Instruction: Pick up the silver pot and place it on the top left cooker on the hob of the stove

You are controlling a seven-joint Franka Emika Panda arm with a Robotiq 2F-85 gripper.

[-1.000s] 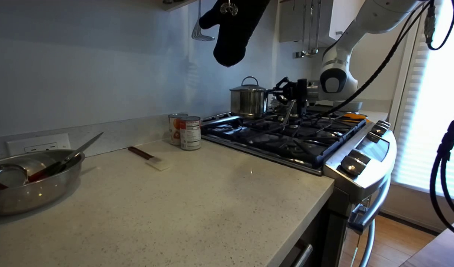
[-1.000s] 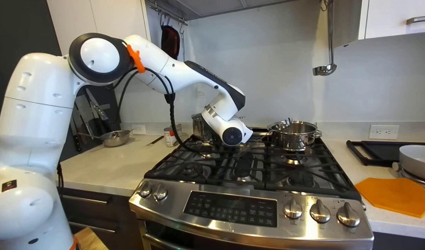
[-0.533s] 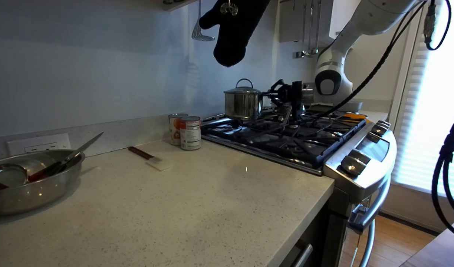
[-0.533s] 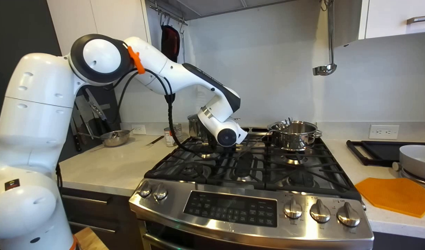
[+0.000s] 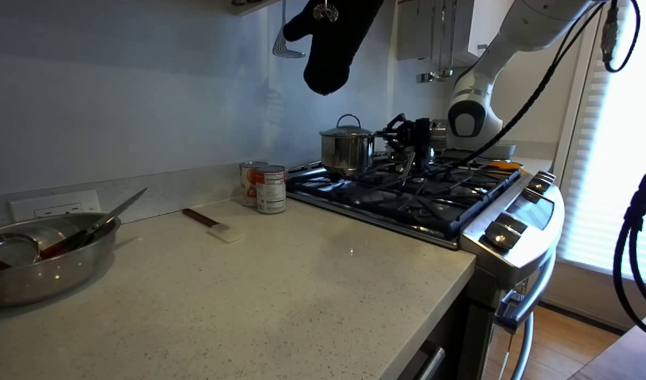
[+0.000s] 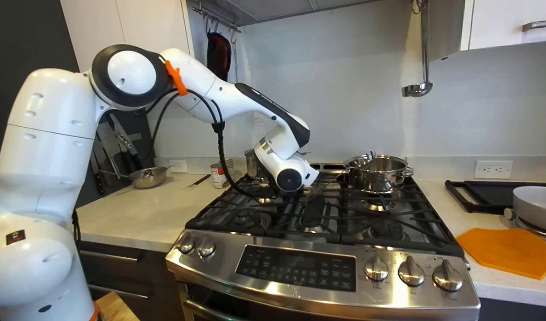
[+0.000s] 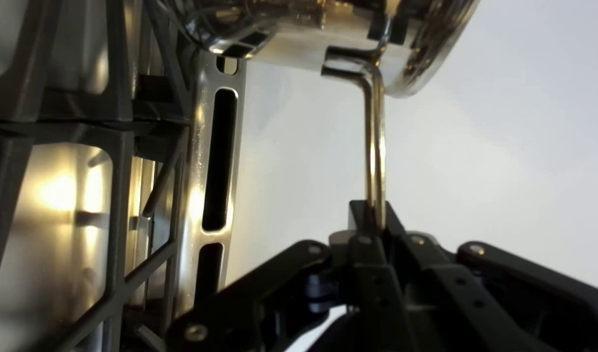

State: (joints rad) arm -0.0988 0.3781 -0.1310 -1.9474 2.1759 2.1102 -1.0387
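The silver pot [image 5: 347, 153], with its glass lid on, is held upright at the back left of the hob [image 6: 315, 209]. Its base is at or just above the grate; I cannot tell if it touches. In an exterior view the pot [image 6: 254, 166] is partly hidden behind my arm. My gripper [image 7: 374, 220] is shut on the pot's wire handle [image 7: 374, 146], with the pot's shiny wall [image 7: 299, 44] beyond. The gripper also shows in an exterior view [image 5: 389, 134]. The top left cooker [image 6: 266, 199] is partly hidden under the pot and wrist. The stove [image 6: 299, 290] is steel.
A second steel pot [image 6: 378, 176] with utensils stands at the hob's back right. Tin cans [image 5: 271, 190], a brush [image 5: 212, 224] and a metal bowl [image 5: 54, 269] are on the counter. A black oven mitt [image 5: 331, 58] hangs above. A wall stands behind the hob.
The arm has carried the pot toward the cans' side of the hob and lowered it. In the last half second it moved only slightly, a little lower. The gripper stayed shut on the handle.
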